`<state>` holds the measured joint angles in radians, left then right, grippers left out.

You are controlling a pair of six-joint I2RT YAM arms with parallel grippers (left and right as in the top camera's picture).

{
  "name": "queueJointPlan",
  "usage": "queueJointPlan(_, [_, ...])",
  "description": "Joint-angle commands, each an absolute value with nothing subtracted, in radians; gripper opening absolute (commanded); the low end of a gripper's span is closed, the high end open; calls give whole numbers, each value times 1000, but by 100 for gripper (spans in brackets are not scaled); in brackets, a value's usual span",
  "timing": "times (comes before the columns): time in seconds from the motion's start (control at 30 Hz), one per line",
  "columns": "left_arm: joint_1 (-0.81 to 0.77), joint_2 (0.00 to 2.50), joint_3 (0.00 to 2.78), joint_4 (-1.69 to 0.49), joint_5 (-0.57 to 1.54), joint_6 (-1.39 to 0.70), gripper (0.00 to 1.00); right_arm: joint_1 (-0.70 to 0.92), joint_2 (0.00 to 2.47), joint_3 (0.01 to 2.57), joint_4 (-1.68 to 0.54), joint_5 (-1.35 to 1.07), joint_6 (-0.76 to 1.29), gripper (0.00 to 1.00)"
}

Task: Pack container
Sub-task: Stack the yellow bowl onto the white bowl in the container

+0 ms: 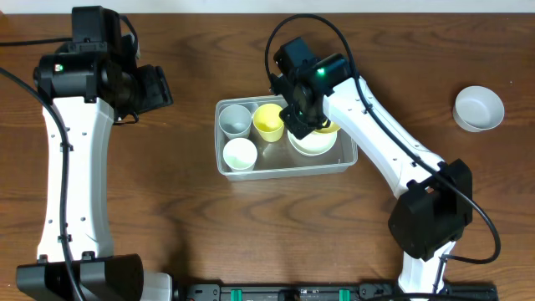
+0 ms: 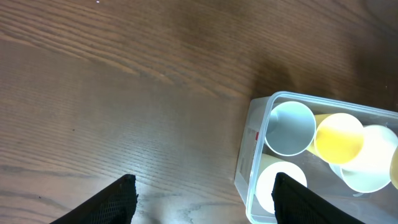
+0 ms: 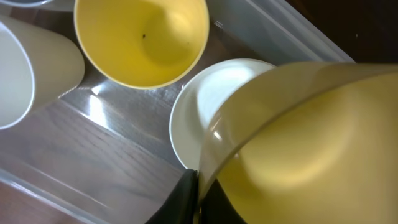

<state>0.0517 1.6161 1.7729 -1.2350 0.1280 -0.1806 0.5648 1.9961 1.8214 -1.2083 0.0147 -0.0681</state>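
The clear plastic container sits mid-table. It holds a grey cup, a yellow cup, a white cup and a white bowl. My right gripper is shut on the rim of a yellow bowl and holds it tilted just above the white bowl inside the container. My left gripper is open and empty over bare table, left of the container's left wall.
A white bowl stands alone at the far right of the table. The left arm's body runs down the left side. The right arm crosses the right of the container.
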Motion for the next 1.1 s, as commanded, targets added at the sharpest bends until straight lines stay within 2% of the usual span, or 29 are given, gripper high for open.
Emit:
queueJointPlan(0.0, [56, 1622, 1766, -1242, 128, -181, 70, 569, 2002, 1822, -1215, 11, -76, 34])
queueJointPlan(0.07, [56, 1622, 1766, -1242, 128, -181, 70, 569, 2002, 1822, -1220, 11, -77, 52])
queueJointPlan(0.1, [56, 1622, 1766, -1242, 128, -181, 70, 569, 2002, 1822, -1221, 11, -77, 53])
queueJointPlan(0.27, [56, 1622, 1766, -1242, 128, -181, 71, 568, 2002, 1822, -1223, 11, -76, 51])
queueJointPlan(0.4, [56, 1622, 1766, -1242, 128, -181, 70, 562, 2001, 1823, -1211, 14, -67, 42])
queueJointPlan(0.6, [56, 1622, 1766, -1242, 128, -181, 70, 463, 1964, 1910, -1219, 112, 60, 47])
queueJointPlan(0.63, [56, 1622, 1766, -1242, 128, -181, 70, 426, 1951, 1937, -1224, 116, 72, 49])
queueJointPlan(0.67, [56, 1622, 1766, -1242, 128, -181, 70, 390, 1941, 1960, -1227, 119, 84, 56])
queueJointPlan(0.73, [56, 1622, 1766, -1242, 128, -181, 70, 290, 1922, 2014, -1227, 119, 97, 82])
queueJointPlan(0.9, [56, 1622, 1766, -1242, 128, -181, 70, 42, 1921, 2079, -1219, 101, 28, 90])
queueJointPlan(1.07, [56, 1622, 1766, -1242, 128, -181, 70, -159, 1983, 2079, -1219, 80, -17, 93])
